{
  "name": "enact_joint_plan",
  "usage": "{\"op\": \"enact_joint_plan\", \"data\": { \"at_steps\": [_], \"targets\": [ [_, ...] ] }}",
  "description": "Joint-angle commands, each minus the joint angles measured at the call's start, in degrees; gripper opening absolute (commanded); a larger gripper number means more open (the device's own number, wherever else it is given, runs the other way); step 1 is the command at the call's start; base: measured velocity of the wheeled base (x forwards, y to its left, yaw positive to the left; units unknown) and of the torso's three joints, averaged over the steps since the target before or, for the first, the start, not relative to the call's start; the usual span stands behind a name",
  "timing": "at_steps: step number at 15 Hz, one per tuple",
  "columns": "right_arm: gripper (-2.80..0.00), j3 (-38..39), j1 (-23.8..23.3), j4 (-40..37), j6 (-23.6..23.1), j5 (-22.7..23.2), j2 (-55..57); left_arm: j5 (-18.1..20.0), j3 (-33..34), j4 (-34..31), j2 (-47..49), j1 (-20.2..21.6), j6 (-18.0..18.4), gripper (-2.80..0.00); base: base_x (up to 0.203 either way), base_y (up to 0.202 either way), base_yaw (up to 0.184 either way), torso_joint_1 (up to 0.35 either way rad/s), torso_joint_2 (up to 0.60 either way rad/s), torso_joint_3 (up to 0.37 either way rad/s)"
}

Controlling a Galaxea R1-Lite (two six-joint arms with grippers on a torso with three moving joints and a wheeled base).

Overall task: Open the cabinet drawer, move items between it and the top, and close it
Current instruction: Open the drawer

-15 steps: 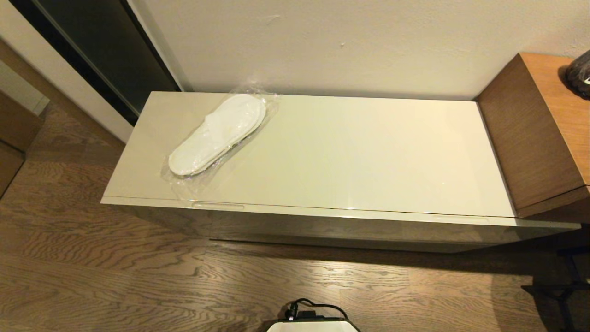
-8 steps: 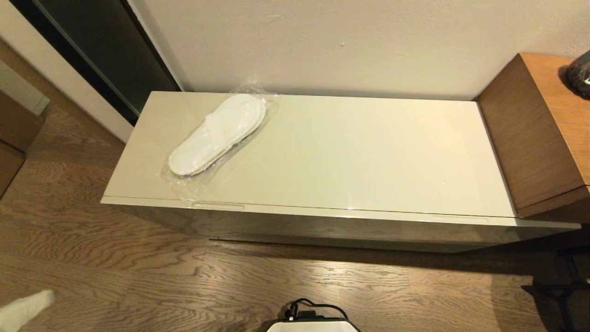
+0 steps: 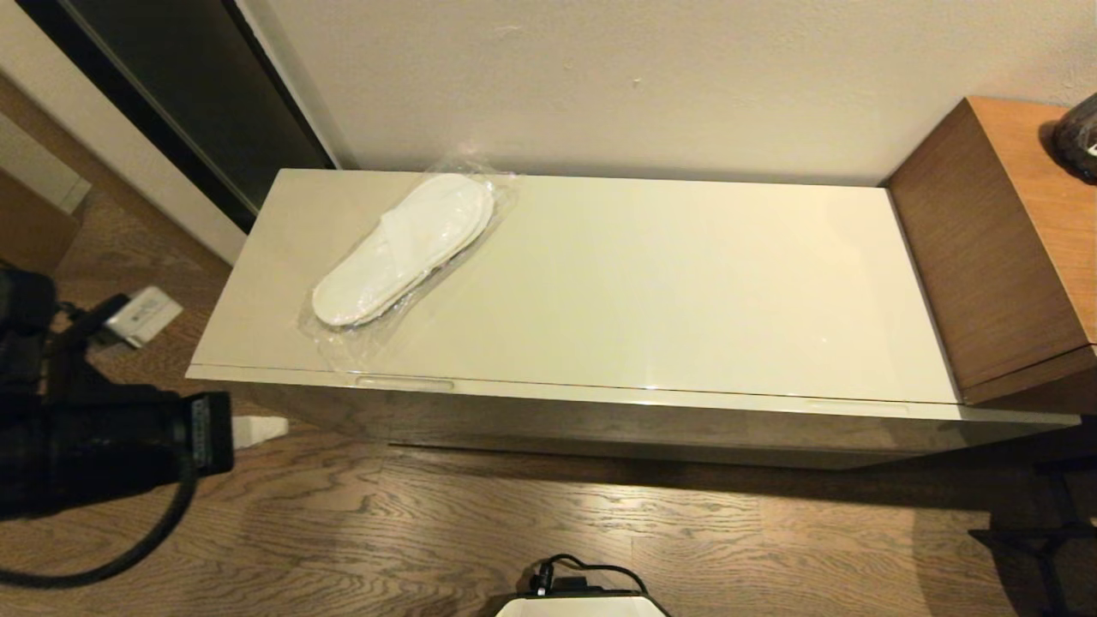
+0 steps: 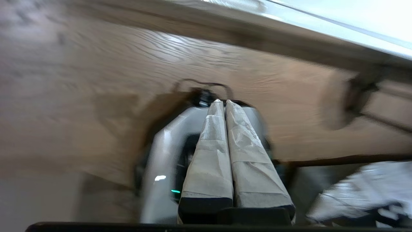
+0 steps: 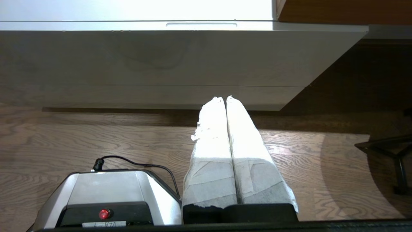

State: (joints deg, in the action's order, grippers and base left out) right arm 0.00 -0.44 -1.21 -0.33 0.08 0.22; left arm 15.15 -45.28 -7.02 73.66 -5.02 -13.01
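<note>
Robot base sits nearest, at the bottom centre of the head view, cable plugged into its top; it also shows in the right wrist view.

Right gripper: fingers pressed flat together, nothing between them. It is high over the wood floor, near side of the cabinet, pointing at the drawer front. Not visible in the head view.

Left gripper: fingers also closed tip to tip, holding nothing. The left arm is out at the far left of the head view, over the floor, just left of the cabinet's near left corner, not touching it. One white fingertip pokes out right of the black wrist body.

Cabinet drawer: front flush with the cabinet, closed. Recessed handle slot on its upper edge; a second slot near the left end.

Top: glossy cream, with the slippers in clear wrap lying diagonally on the left part, toe end toward the far wall.

Wooden unit butts against the right end of the cabinet, taller than it. Dark object on it, cut off by the frame.
</note>
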Motion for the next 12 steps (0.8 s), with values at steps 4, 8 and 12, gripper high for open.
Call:
{"op": "enact_joint_plan", "data": {
  "at_steps": [4, 8, 12],
  "targets": [
    [-2.8, 0.1, 0.0, 0.1, 0.0, 0.0, 0.0, -8.1, 0.0, 11.7, 15.5, -4.5, 7.4, -2.8, 0.0, 0.0, 0.0, 0.0, 0.0, 0.0],
    [-2.8, 0.1, 0.0, 0.1, -0.2, 0.0, 0.0, -12.8, -2.4, 13.6, 19.7, -6.9, 7.3, -2.8, 0.0, 0.0, 0.0, 0.0, 0.0, 0.0],
    [-2.8, 0.1, 0.0, 0.1, -0.2, -0.1, 0.0, -16.2, -5.5, 17.6, 24.2, -8.6, 7.2, -2.8, 0.0, 0.0, 0.0, 0.0, 0.0, 0.0]
  ]
}}
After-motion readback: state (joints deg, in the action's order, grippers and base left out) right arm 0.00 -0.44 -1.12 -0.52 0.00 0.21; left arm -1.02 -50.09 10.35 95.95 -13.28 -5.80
